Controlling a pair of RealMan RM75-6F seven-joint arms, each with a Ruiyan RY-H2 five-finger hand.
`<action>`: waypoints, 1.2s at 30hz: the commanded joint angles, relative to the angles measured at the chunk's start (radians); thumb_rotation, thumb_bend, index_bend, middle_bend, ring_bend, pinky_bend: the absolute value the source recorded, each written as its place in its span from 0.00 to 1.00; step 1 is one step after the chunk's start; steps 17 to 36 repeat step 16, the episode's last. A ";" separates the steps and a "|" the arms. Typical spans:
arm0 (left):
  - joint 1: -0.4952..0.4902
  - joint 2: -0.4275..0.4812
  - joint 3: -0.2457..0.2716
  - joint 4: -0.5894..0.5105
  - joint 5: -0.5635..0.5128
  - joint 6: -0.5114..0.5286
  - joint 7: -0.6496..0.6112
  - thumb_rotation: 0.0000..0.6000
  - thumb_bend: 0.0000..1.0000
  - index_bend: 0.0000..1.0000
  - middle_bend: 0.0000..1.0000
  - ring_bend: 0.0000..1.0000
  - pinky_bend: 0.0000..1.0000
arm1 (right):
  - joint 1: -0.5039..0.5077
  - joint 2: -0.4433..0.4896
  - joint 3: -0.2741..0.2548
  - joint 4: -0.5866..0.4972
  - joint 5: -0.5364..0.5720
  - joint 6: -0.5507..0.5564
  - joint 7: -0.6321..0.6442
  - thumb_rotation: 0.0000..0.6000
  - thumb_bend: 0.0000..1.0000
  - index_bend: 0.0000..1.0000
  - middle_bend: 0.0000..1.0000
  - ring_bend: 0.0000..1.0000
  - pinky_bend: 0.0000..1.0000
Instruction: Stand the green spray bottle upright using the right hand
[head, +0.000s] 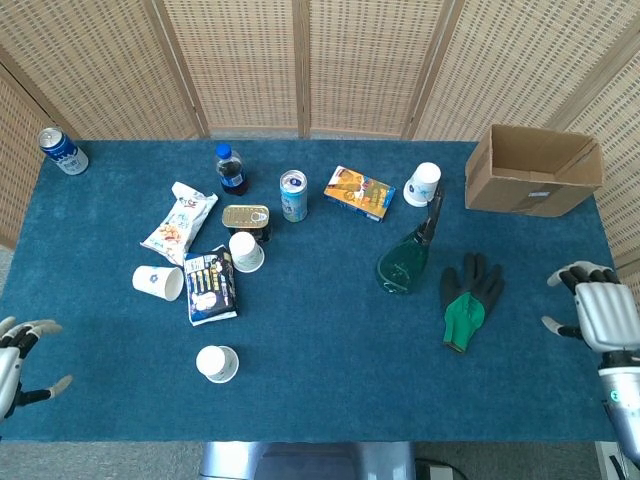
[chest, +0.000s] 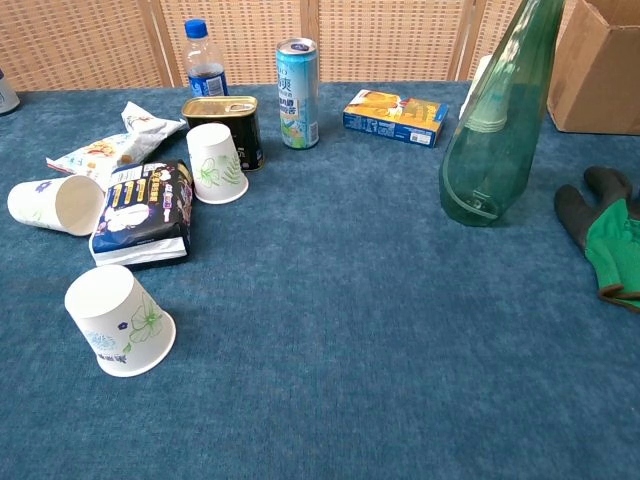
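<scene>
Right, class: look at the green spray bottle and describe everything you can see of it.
The green spray bottle is see-through green plastic, wide and rounded at the base, narrowing to a long neck with a dark spray head seen in the head view. A thin tube shows inside it. It stands upright on its base on the blue table cloth, right of centre. A white paper cup sits just behind it and a green and black glove lies to its right, apart. Nothing holds it; the right robot hand is far off at the table's edge.

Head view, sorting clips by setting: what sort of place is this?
Likely a staged test setup indoors: a blue-carpeted table backed by wicker screens, strewn with assorted props like paper cups.
</scene>
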 joint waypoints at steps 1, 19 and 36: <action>0.010 -0.001 0.009 0.005 0.014 0.008 -0.014 1.00 0.18 0.28 0.27 0.21 0.00 | -0.037 0.017 -0.005 -0.047 0.004 0.047 -0.049 1.00 0.16 0.42 0.38 0.23 0.25; 0.008 0.006 -0.005 0.002 0.043 0.017 -0.013 0.99 0.18 0.28 0.27 0.21 0.00 | -0.070 0.009 -0.010 -0.076 -0.013 0.051 -0.074 1.00 0.16 0.42 0.38 0.21 0.24; 0.008 0.006 -0.005 0.002 0.043 0.017 -0.013 0.99 0.18 0.28 0.27 0.21 0.00 | -0.070 0.009 -0.010 -0.076 -0.013 0.051 -0.074 1.00 0.16 0.42 0.38 0.21 0.24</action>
